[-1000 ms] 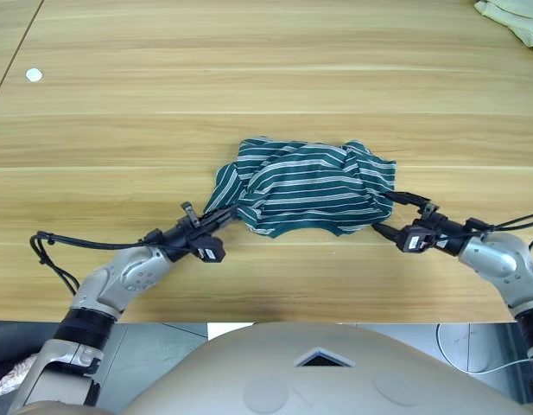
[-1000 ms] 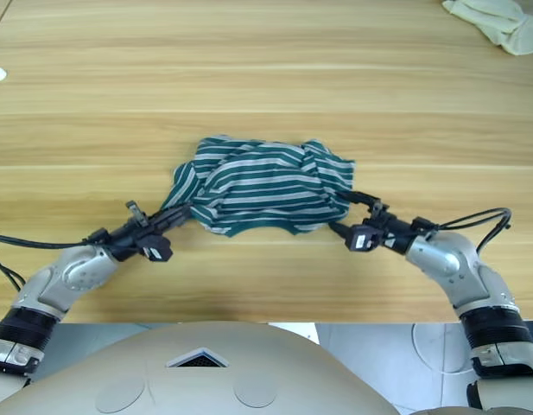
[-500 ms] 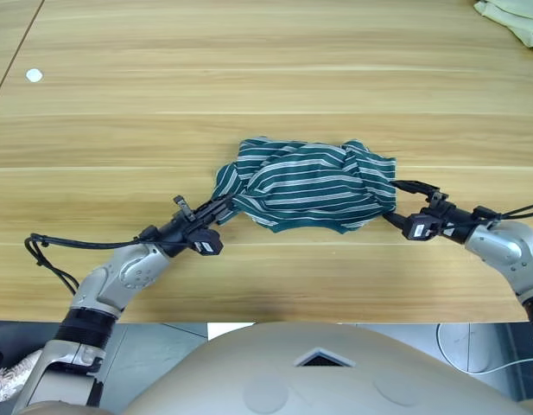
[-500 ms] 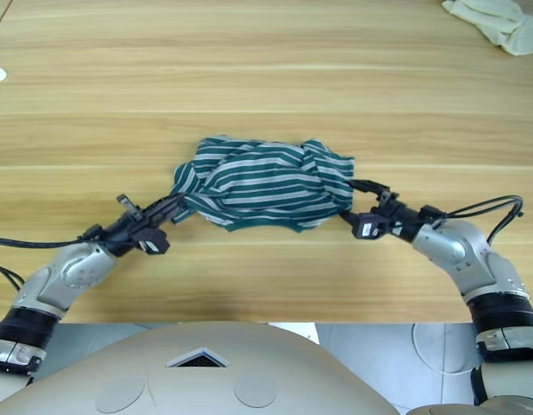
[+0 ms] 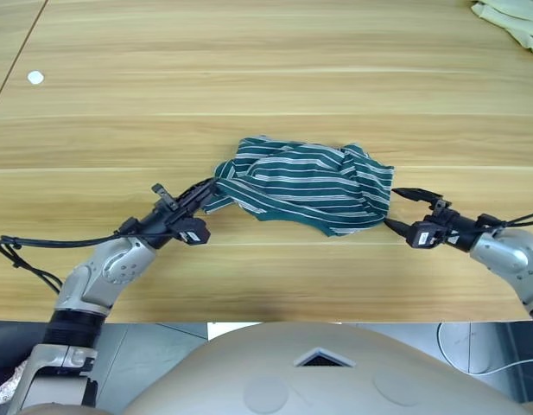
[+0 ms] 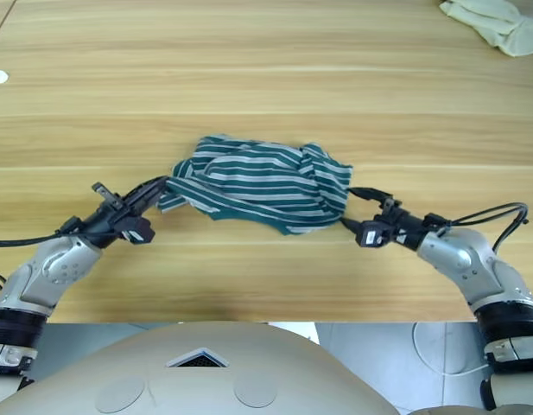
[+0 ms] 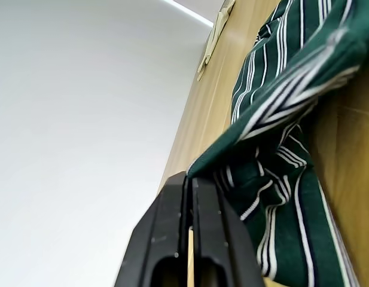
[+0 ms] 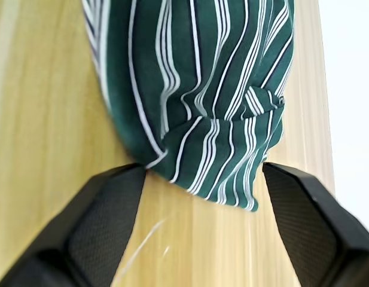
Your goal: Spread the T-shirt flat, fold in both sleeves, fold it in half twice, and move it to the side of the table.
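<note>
A wooden tabletop [image 5: 266, 78] is seen with a crumpled green striped T-shirt [image 5: 305, 181] lying near its middle. The shirt's left edge is pinched in the left tool [image 5: 210, 184], its arm raised a little. The right tool [image 5: 392, 207] is held wide apart at the shirt's right edge.

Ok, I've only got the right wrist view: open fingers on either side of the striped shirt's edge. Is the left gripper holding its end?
Observer: Yes, the left gripper is shut on the T-shirt at its left edge.
Operator: Is the shirt flat?
Observer: No, it lies bunched and wrinkled in the middle of the table.
Operator: Anything else up there?
Observer: A cream cloth at the far right corner, well apart from the shirt.
</note>
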